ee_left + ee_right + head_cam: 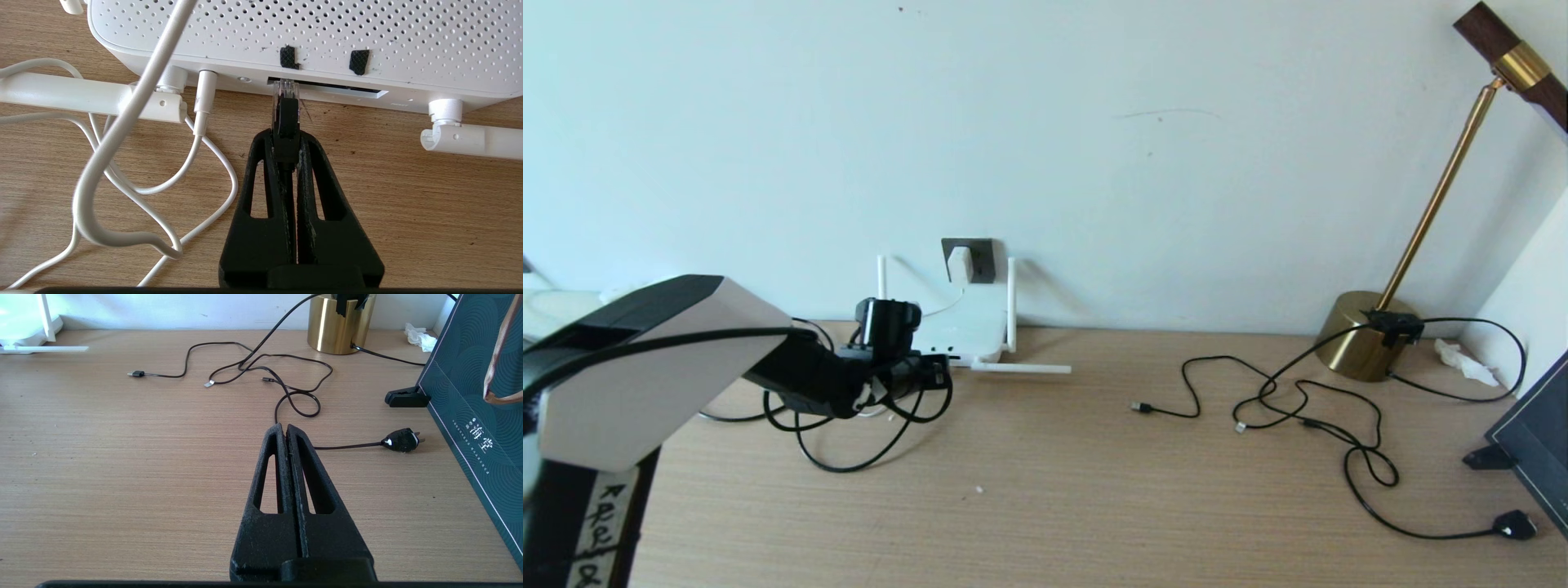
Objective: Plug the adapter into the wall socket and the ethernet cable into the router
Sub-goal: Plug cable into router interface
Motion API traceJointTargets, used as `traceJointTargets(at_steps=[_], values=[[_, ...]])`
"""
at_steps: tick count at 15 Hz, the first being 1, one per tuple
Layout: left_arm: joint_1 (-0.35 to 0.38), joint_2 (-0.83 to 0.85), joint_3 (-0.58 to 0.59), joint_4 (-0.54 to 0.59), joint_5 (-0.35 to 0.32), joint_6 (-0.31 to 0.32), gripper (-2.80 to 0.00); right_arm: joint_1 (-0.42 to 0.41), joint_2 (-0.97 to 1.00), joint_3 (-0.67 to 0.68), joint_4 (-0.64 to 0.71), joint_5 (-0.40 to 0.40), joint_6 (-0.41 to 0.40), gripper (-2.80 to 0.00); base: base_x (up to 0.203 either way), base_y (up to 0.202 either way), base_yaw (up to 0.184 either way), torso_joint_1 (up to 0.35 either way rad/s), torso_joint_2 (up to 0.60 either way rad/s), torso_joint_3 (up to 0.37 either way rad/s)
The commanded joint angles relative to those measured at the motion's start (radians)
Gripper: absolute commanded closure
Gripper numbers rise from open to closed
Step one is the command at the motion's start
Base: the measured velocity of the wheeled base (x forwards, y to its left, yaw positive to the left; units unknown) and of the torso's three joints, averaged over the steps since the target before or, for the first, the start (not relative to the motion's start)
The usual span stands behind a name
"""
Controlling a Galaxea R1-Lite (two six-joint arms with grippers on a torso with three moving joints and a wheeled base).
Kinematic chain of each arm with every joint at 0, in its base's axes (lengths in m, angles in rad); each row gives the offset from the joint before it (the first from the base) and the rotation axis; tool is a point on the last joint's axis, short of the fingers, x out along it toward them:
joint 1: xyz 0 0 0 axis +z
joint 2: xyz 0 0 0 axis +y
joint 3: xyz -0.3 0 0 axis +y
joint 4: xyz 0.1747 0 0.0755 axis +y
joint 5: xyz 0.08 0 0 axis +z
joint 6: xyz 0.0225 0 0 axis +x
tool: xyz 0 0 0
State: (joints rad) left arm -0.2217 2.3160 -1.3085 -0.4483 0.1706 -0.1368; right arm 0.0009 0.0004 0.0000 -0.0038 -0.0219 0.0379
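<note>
The white router (968,331) lies against the wall, one antenna flat on the desk. The white adapter (960,263) sits in the dark grey wall socket (980,260) above it. Its thin white cord (122,130) runs to the router (286,32). My left gripper (286,136) is shut on the black plug of the ethernet cable (287,118). The plug's clear tip reaches the mouth of the router's port slot; how deep it sits I cannot tell. The cable loops on the desk (849,461) under my left gripper (927,371). My right gripper (284,426) hangs shut and empty over the desk, out of the head view.
A brass lamp (1364,335) stands at the back right with thin black cables (1298,400) spread before it, one ending in a black mains plug (402,439). A dark teal bag (474,416) with a black clip (406,398) stands at the right edge. Crumpled tissue (1462,359) lies nearby.
</note>
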Motion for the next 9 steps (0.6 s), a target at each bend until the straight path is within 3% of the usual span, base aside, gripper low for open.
traceJointTargets(at_steps=[1,9], values=[[0.001,0.000,0.000,-0.003,0.001,-0.001,0.00,0.001,0.000,0.000,-0.001,0.000,0.000,0.00,0.000,0.000,0.000,0.000,0.00,0.000],[-0.004,0.002,-0.002,-0.004,0.001,-0.001,0.00,0.001,0.000,0.000,-0.001,0.000,0.000,0.00,0.000,0.000,0.000,0.000,0.00,0.000]])
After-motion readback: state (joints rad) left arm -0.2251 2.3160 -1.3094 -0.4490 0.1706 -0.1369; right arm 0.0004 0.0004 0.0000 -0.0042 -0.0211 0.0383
